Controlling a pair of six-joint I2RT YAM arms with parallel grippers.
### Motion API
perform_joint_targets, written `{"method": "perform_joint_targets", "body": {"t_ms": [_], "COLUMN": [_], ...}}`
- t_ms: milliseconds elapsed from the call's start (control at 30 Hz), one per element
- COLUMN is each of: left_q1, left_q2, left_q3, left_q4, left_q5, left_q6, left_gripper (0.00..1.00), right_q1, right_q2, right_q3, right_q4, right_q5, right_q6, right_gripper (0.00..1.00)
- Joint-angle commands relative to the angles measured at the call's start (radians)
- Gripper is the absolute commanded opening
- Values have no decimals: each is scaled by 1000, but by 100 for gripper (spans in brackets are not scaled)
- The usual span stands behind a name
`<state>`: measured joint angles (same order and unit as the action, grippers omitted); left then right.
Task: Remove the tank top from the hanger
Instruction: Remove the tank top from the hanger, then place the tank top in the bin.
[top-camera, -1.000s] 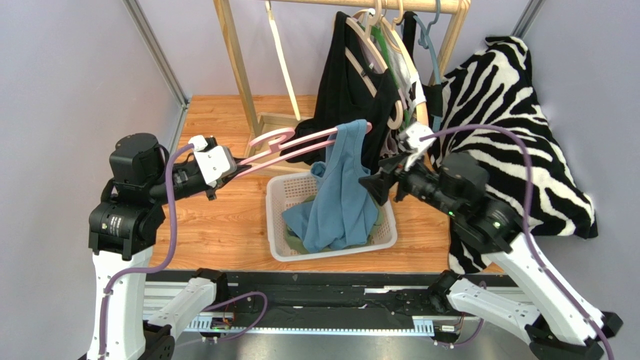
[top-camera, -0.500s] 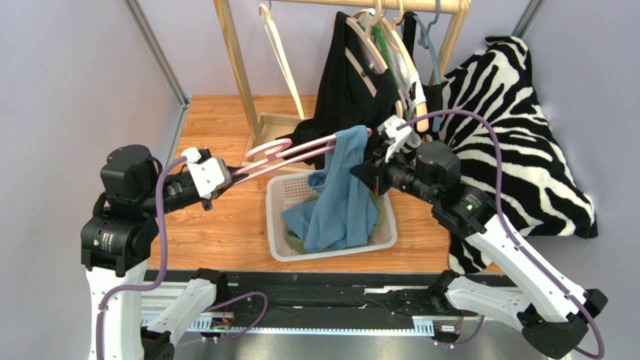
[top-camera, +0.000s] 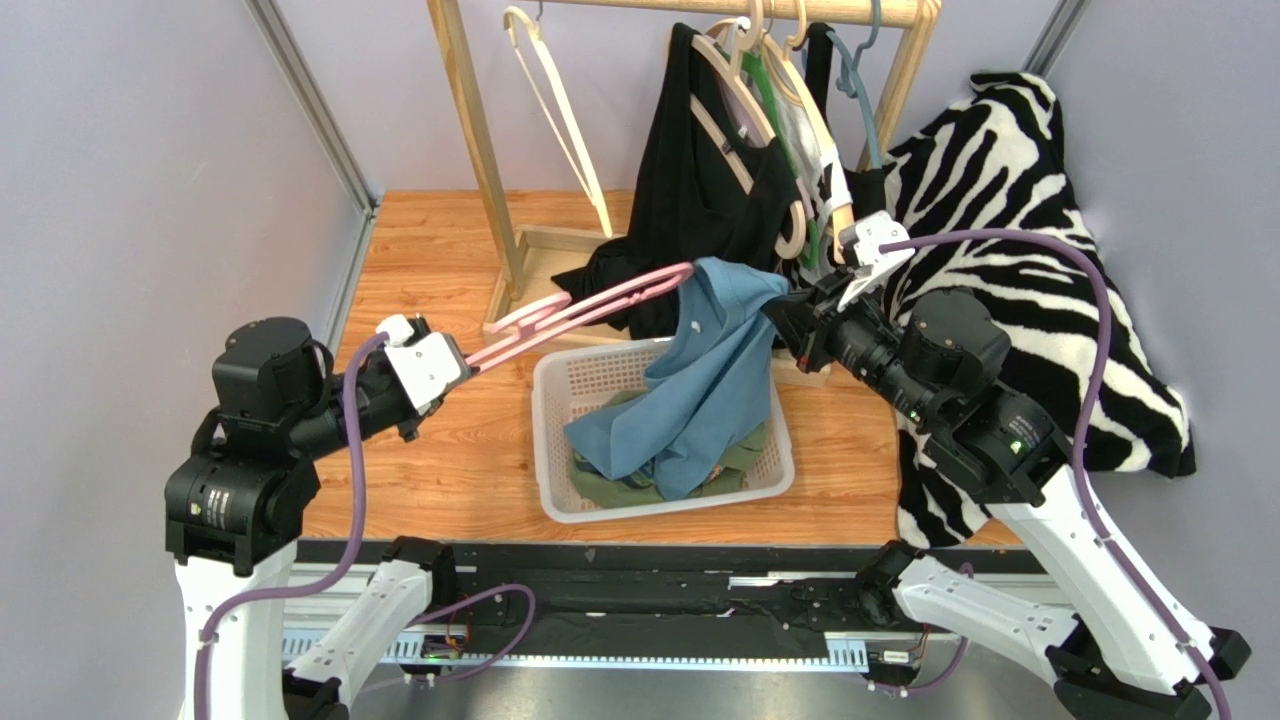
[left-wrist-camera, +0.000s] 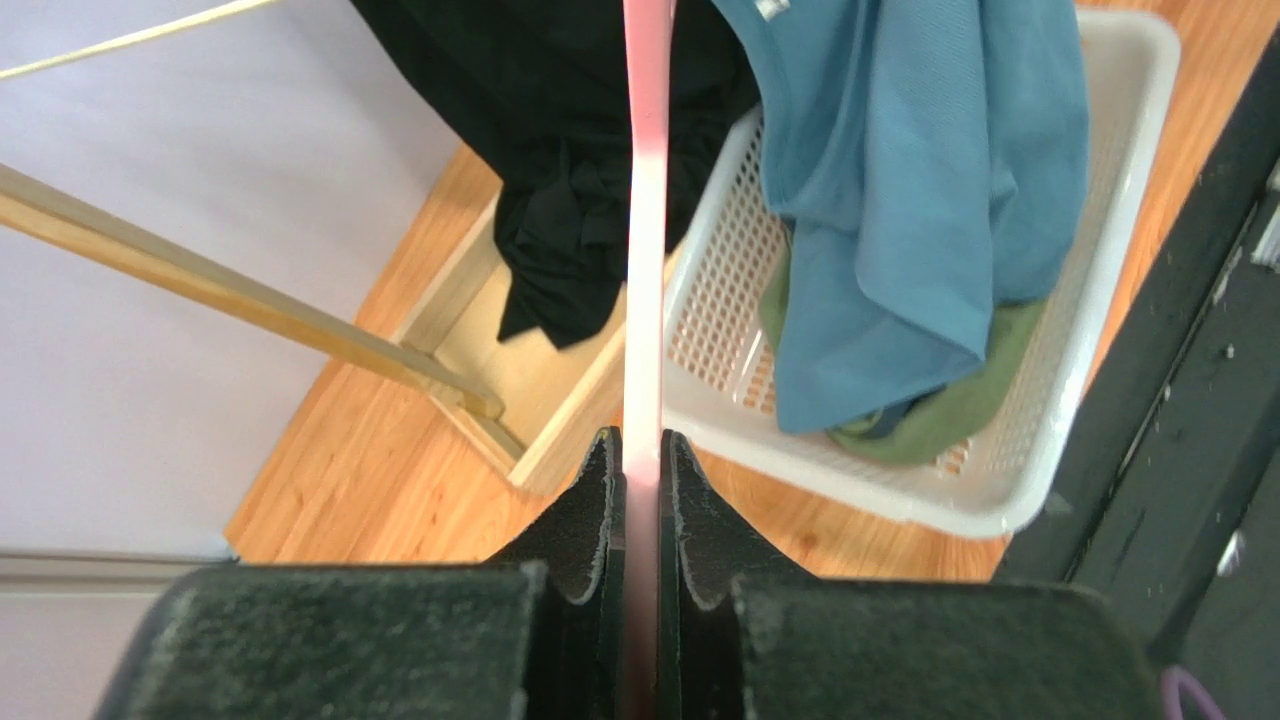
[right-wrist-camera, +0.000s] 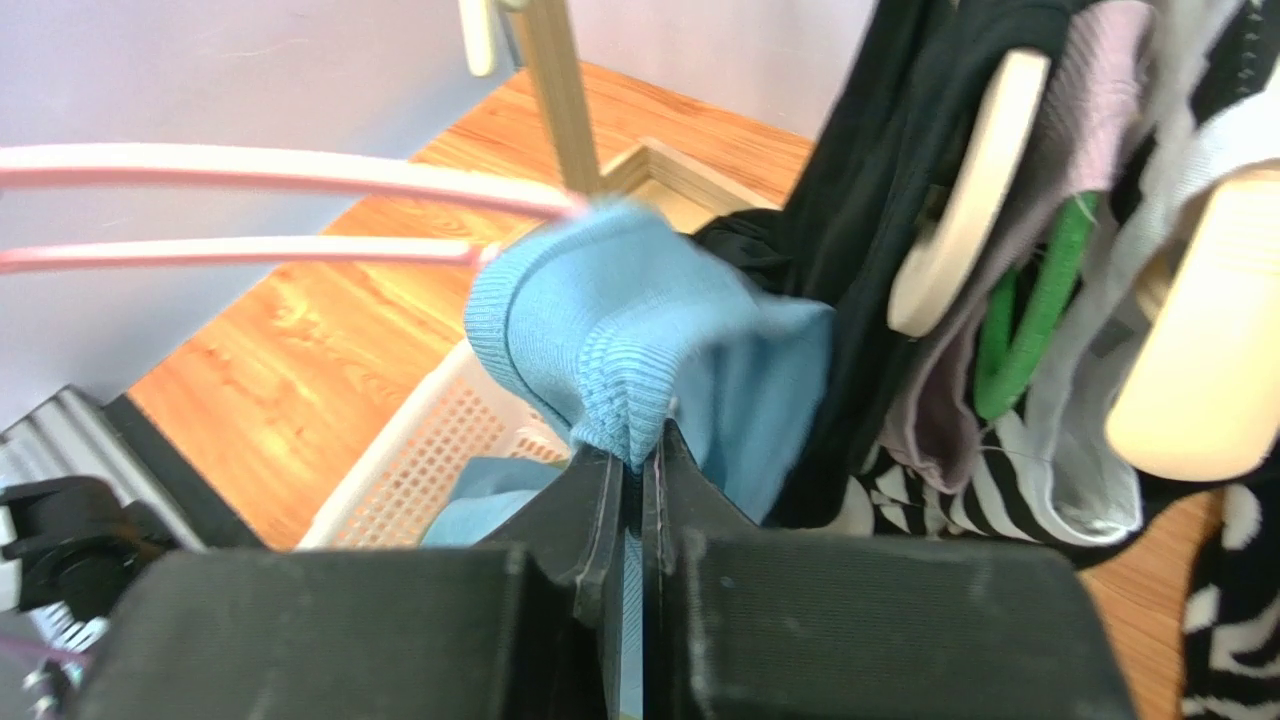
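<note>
Left gripper (left-wrist-camera: 642, 465) clamped on hanger (top-camera: 601, 300). Right gripper (right-wrist-camera: 631, 450) pinching tank top (top-camera: 706, 390) above basket (top-camera: 543, 435). Strap at hanger tip (nearly off); final pull-clear left.

- The right fingers (top-camera: 796, 320) have risen, dragging the tank top (top-camera: 699, 393) out to the pink hanger's (top-camera: 586, 308) tip.
- The left fingers (top-camera: 458, 360) have dropped lower, so the hanger slopes more steeply.
- At the top, a cream hanger (top-camera: 553, 105) has swung further into view.

A white basket (top-camera: 547, 450) sits mid-table. A wooden rack (top-camera: 478, 150) lines the far edge; zebra fabric (top-camera: 1037, 300) covers the right.
</note>
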<state>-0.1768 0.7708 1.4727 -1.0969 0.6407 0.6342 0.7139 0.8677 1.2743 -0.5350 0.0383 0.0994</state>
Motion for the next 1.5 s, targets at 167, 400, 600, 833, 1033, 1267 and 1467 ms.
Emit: {"method": "perform_joint_targets", "body": {"t_ms": [167,400,600,833,1033,1267,1467], "left_q1": [2,3,2,2,3,2,2], "left_q2": [-57,-113,-41,-25,4,18,53], "left_q3": [89,86,140,84,70,46,69], "left_q4": [-290,61,66,111,103,66,-84], "left_q5": [83,-116,-92,-50,-3,62,220], "left_q6": [206,-56,-180,-267,-268,-271,-176], "left_gripper": [0,0,0,0,0,0,0], "right_q1": [-7,51,248,348,401,424,424], "right_q2": [73,111,189,257,231,228,173], "right_q3": [13,-38,-81,-24,221,457,467], "right_q4": [20,-13,-46,-123,-316,-468,-393], "right_q5": [-17,-179,-43,18,78,69,46], "right_q6": [-6,-27,-73,-95,-170,-231,-280], "right_gripper": [0,0,0,23,54,68,68]}}
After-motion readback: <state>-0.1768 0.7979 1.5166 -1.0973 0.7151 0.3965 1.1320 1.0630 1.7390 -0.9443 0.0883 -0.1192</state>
